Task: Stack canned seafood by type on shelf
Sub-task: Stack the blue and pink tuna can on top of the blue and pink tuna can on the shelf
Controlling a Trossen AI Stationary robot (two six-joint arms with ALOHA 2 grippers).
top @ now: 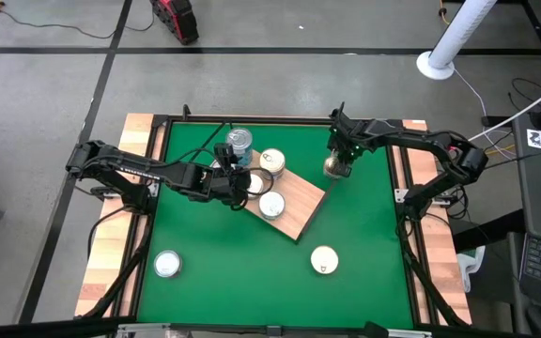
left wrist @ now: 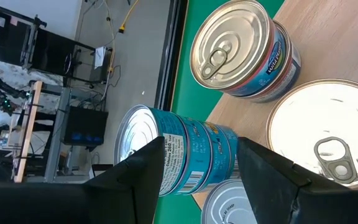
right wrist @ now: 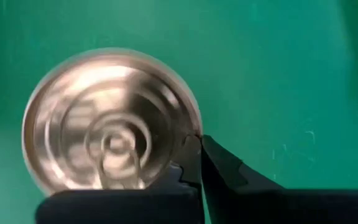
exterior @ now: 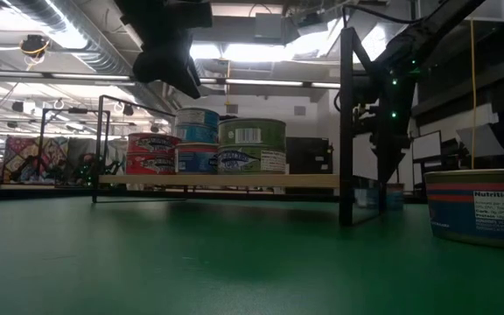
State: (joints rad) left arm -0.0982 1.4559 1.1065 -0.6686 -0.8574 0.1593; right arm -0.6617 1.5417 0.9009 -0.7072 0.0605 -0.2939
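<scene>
Round seafood tins (exterior: 252,144) with blue, red and green labels sit stacked on the wood-grain shelf (top: 294,214) at frame centre; "Nutrition Facts" readable lower right; left gripper (top: 236,184) apart above the shelf; right gripper (top: 338,165), fingers together, beside a silver-lidded tin (right wrist: 104,118).

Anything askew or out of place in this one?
The shelf sits skewed on the green mat, at an angle to the table's edges. Three tins lie off it: one under the shut right gripper, two loose at the near side. No spills or dents show.
</scene>
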